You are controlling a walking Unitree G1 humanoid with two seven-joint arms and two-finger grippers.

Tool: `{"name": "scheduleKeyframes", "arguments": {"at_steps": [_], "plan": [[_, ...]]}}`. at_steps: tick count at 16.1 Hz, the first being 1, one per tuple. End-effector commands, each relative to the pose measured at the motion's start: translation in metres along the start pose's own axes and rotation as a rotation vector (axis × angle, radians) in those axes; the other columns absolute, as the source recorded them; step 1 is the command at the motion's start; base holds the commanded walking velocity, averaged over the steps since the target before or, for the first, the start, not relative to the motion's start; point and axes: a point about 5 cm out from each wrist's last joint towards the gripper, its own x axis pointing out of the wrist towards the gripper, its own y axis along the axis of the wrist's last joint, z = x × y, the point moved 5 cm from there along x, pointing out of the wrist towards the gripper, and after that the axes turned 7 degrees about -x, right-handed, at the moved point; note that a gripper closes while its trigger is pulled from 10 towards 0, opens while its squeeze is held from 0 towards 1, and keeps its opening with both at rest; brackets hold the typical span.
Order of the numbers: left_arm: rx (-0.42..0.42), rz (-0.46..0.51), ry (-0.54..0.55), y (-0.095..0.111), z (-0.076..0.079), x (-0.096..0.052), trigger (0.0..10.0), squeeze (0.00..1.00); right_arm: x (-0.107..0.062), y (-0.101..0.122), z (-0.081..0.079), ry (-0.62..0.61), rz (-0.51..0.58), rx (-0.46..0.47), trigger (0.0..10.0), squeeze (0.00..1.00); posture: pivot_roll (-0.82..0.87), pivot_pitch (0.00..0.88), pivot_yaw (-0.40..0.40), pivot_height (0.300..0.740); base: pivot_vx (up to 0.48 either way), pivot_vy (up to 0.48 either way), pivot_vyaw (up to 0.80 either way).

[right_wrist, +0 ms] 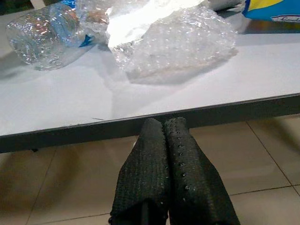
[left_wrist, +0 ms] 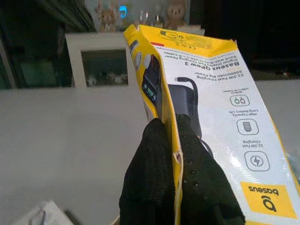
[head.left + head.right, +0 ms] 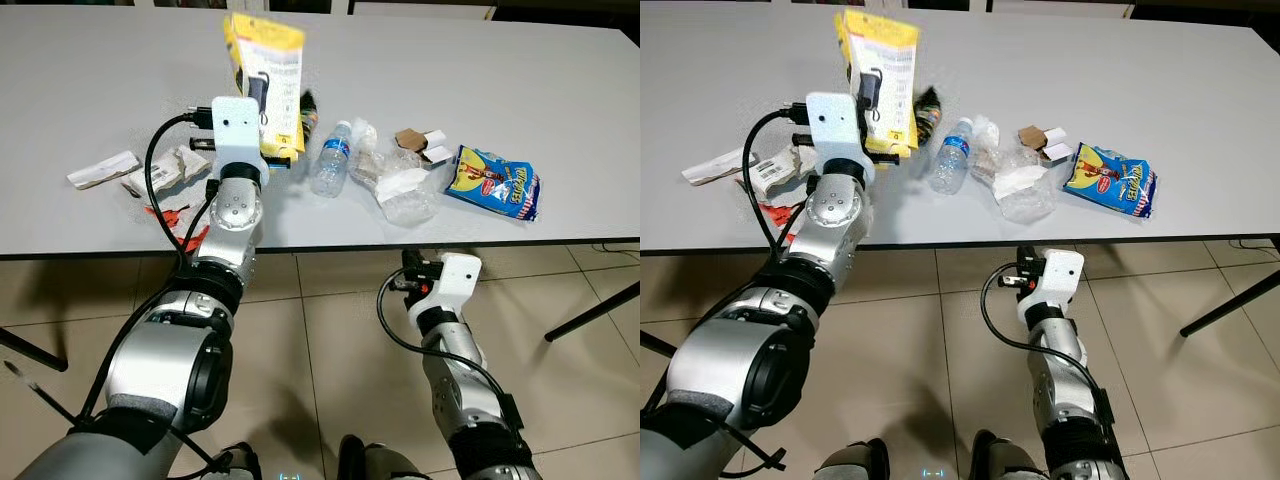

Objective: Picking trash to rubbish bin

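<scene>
My left gripper (image 2: 176, 124) is shut on the lower edge of a yellow power-bank package (image 3: 265, 60), holding it upright above the grey table (image 3: 500, 80). More trash lies on the table: a clear plastic bottle (image 3: 332, 158), crumpled bubble wrap (image 3: 405, 195), a blue and yellow snack bag (image 3: 493, 181), small cardboard pieces (image 3: 420, 143) and paper wrappers (image 3: 103, 170) at the left. My right gripper (image 1: 164, 124) is shut and holds nothing. It hangs just below the table's front edge, under the bubble wrap (image 1: 178, 42).
A dark wrapper (image 3: 307, 108) lies behind the bottle, and a red scrap (image 3: 170, 212) sits near the table's front edge by my left arm. A black table leg (image 3: 590, 315) slants over the tiled floor (image 3: 330, 330) at the right.
</scene>
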Motion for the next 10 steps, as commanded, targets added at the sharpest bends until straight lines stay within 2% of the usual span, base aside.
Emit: {"name": "scheduleKeyframes", "arguments": {"at_steps": [1,3,4,6,8,10], "plan": [[0.017,0.030,-0.029,0.003,0.003,-0.002,10.0,0.00,0.000,-0.001,0.005,-0.020,-0.002,0.006,10.0,0.00,-0.06,0.123,-0.057,0.740,0.000,0.000,0.00],[0.056,0.040,-0.037,-0.001,-0.005,-0.007,10.0,0.00,0.003,0.002,0.003,-0.009,0.009,0.003,10.0,0.00,-0.05,0.113,-0.058,0.740,0.000,0.000,0.00],[0.068,0.058,-0.034,-0.005,-0.019,-0.014,10.0,0.00,0.006,0.006,0.005,-0.007,0.018,-0.003,10.0,0.00,-0.04,0.085,-0.059,0.740,0.000,0.000,0.00],[0.090,0.082,-0.036,-0.003,-0.027,-0.018,10.0,0.00,0.010,0.011,0.007,-0.006,0.030,-0.008,10.0,0.00,-0.03,0.071,-0.061,0.740,0.000,0.000,0.00],[0.093,0.071,-0.022,-0.010,-0.040,-0.027,10.0,0.00,0.018,0.024,0.005,0.006,0.070,-0.012,10.0,0.00,-0.03,0.054,-0.064,0.740,0.000,0.000,0.00],[0.088,0.064,-0.008,-0.018,-0.047,-0.037,10.0,0.00,0.023,0.033,0.001,0.018,0.097,-0.012,10.0,0.00,-0.02,0.035,-0.065,0.740,0.000,0.000,0.00]]}}
